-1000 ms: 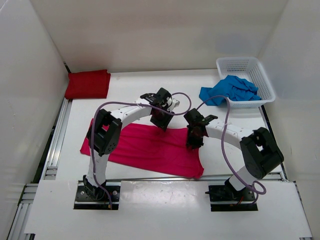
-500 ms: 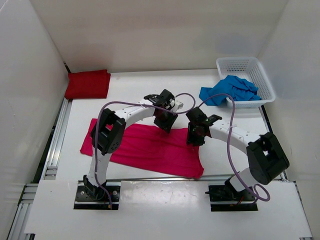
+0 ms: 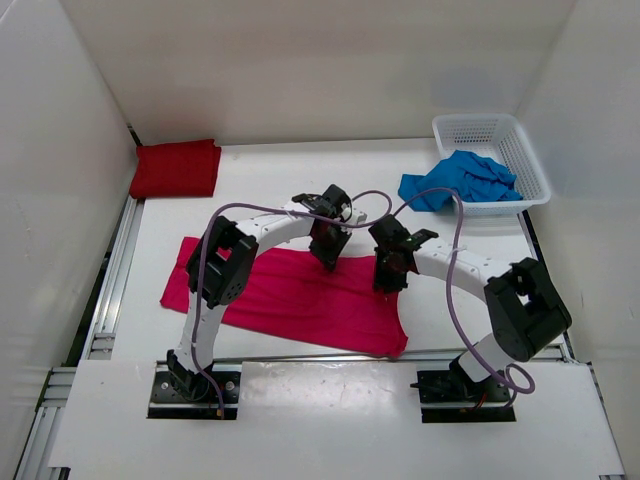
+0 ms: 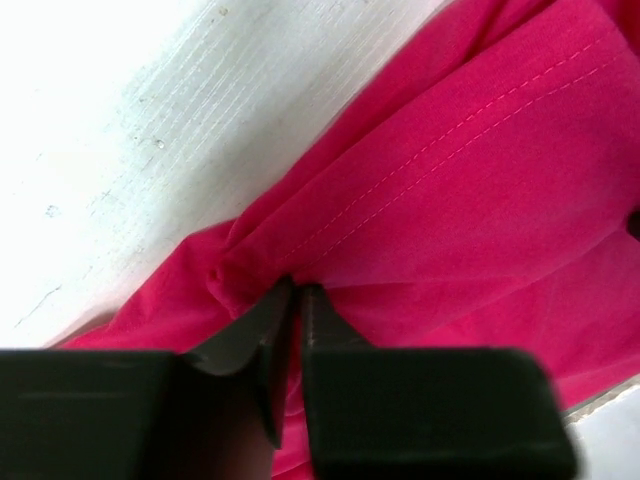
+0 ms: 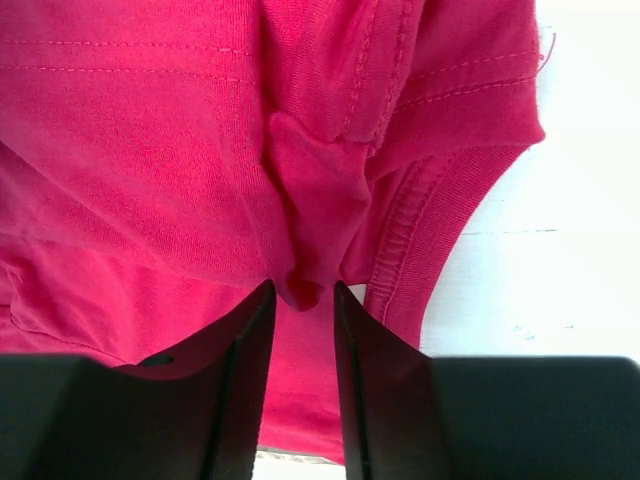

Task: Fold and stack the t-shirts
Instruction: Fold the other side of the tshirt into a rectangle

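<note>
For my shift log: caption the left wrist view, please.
Left claw shut on a pinched fold of the pink t-shirt.

White mesh basket (image 3: pixel 487 131) far right, white table (image 3: pixel 290 180), seemingly metal rail (image 3: pixel 108 290)

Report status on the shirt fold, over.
Left gripper pinched on far edge of pink shirt; right gripper closing on its fold. Red shirt folded far left, blue shirt spilling from basket. Nothing blocking.

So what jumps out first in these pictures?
The pink shirt lies spread mid-table, its far edge pinched by the left gripper. A folded red shirt sits in the far left corner, and a blue shirt spills from a basket far right.
</note>
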`<act>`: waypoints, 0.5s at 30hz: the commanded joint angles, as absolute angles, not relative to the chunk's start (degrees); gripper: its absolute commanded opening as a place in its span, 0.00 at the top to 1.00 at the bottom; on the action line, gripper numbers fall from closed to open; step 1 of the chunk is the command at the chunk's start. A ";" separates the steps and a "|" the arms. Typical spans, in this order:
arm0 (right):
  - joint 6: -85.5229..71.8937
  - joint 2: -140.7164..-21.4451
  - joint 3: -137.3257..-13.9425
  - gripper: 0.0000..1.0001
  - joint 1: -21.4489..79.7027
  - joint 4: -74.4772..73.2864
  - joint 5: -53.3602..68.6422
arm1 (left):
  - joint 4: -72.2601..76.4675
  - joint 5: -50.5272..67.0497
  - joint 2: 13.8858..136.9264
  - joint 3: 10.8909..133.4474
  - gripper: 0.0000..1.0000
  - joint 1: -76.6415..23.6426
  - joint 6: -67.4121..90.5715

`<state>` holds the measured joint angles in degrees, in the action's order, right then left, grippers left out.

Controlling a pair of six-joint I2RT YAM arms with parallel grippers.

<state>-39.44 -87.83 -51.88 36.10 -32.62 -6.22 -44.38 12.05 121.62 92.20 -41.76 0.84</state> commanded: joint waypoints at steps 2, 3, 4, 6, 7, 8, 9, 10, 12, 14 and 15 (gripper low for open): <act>-38.76 -88.85 -53.96 0.74 36.39 -30.94 -6.06 | -43.77 14.15 118.92 91.05 0.85 -42.63 0.00; -38.76 -88.86 -53.96 0.77 36.39 -30.94 -6.06 | -43.77 14.15 118.31 91.05 0.90 -42.63 0.00; -38.76 -88.86 -53.96 0.80 36.39 -30.94 -5.46 | -43.77 14.15 117.78 91.05 0.90 -42.63 0.00; -38.76 -89.38 -53.96 0.90 36.39 -30.94 -5.45 | -43.77 14.15 117.25 90.53 0.90 -42.63 0.00; -38.76 -89.38 -53.96 0.94 36.39 -30.94 -4.84 | -43.77 14.15 116.55 90.53 0.90 -42.63 0.00; -38.76 -89.38 -53.96 0.98 36.39 -30.94 -4.83 | -43.77 14.15 116.54 90.53 0.90 -42.63 0.00; -38.76 -88.69 -53.96 1.00 36.39 -30.94 -4.83 | -43.77 14.15 115.76 90.01 0.90 -42.63 0.00; -38.76 -87.99 -53.96 1.00 36.39 -30.94 -4.83 | -43.77 14.15 114.97 90.00 0.88 -42.63 0.00; -38.76 -87.20 -53.44 1.00 36.39 -30.94 -4.83 | -44.30 14.15 114.35 90.00 0.86 -42.63 0.00; -38.76 -86.48 -52.82 1.00 36.39 -30.94 -3.61 | -44.30 14.15 113.74 89.47 0.86 -42.63 0.00; -38.76 -85.79 -52.30 1.00 36.39 -30.94 -3.60 | -44.30 13.63 113.73 89.47 0.86 -42.63 0.00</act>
